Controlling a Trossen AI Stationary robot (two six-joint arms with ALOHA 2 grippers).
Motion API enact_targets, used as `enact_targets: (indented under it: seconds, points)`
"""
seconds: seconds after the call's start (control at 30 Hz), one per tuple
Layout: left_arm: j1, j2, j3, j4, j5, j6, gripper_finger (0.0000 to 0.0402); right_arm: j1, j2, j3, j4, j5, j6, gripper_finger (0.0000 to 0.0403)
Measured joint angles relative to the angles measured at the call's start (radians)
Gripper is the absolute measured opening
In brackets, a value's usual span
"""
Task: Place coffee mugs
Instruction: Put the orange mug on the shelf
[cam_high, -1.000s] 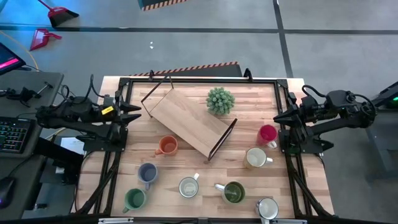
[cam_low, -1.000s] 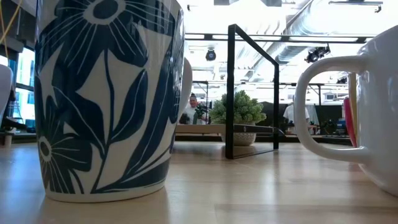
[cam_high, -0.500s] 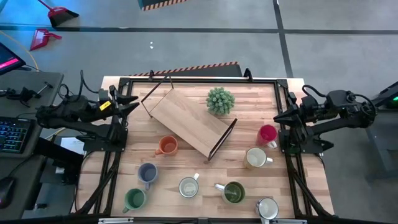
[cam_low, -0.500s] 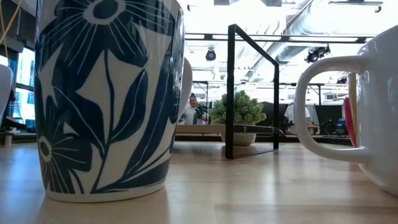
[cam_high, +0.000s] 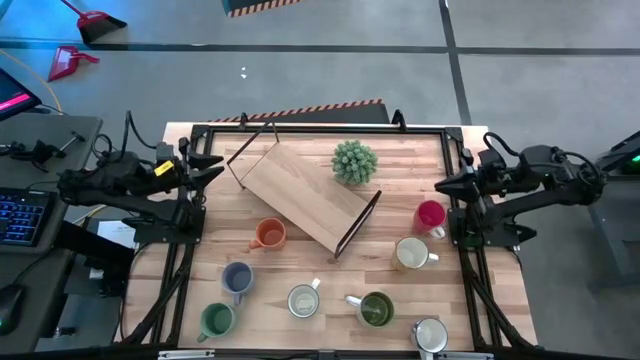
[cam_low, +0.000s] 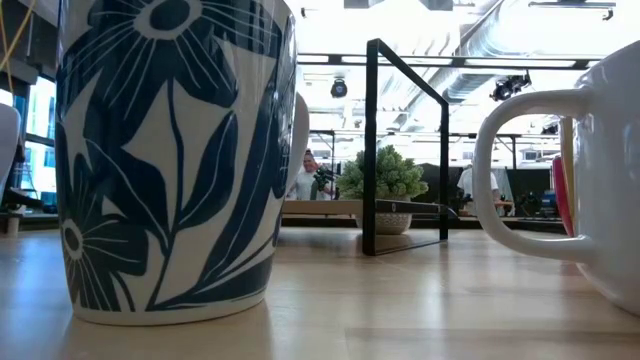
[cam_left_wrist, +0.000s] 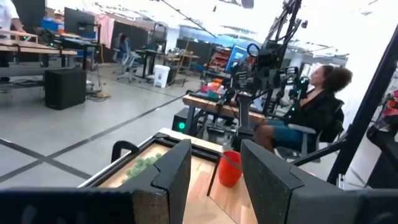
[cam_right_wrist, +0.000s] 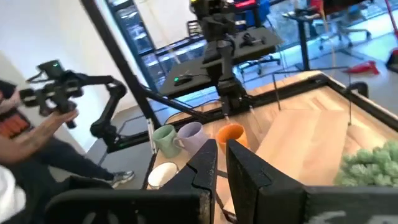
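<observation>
**Mugs spread across the surface, both grippers empty at the edges**

Nearest us in the low view stands a white mug (cam_low: 175, 160) with a dark blue flower pattern, and beside it a white mug's handle (cam_low: 530, 170). We can read no brand, label or writing on any of them.

From above, we count mugs along the near edge of the wooden surface (cam_high: 400, 170): a bright green mug (cam_high: 216, 320), a blue-grey mug (cam_high: 237, 278), a white mug (cam_high: 303, 299), a dark olive mug (cam_high: 375, 309) and another white mug (cam_high: 430, 334). Farther in sit an orange mug (cam_high: 268, 234), a cream mug (cam_high: 410, 254) and a red-pink mug (cam_high: 430, 215). All rest on the surface, some of them close together.

Beyond them a wooden shelf board with a black wire frame (cam_high: 305, 197) lies slantwise, and a spiky green potted plant (cam_high: 354, 161) stands just behind it.

The left gripper (cam_high: 215, 170) hangs at the left edge of the surface with its fingers (cam_left_wrist: 171, 177) parted and holding nothing. The right gripper (cam_high: 444, 184) hangs at the right edge, its fingers (cam_right_wrist: 205, 165) nearly together, also holding nothing.

The room behind is an open workshop with a grey floor, desks and a seated person (cam_left_wrist: 314, 109); a red dustpan (cam_high: 68, 62) lies on the floor.
</observation>
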Motion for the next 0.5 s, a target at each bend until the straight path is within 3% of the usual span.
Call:
enact_targets:
  seconds: [0.2, 0.37, 0.5]
  points:
    - [0.000, 0.030, 0.000, 0.018, -0.009, 0.078, 0.0131, 0.000, 0.054, 0.000, 0.001, 0.116, 0.027, 0.0024]
    - [0.000, 0.055, 0.000, 0.128, -0.009, 0.248, 0.0131, 0.000, 0.091, 0.000, 0.005, 0.137, -0.058, 0.0024]
    - [0.000, 0.072, 0.000, 0.226, -0.009, 0.270, 0.0131, 0.000, 0.113, 0.000, 0.033, 0.154, -0.097, 0.0024]
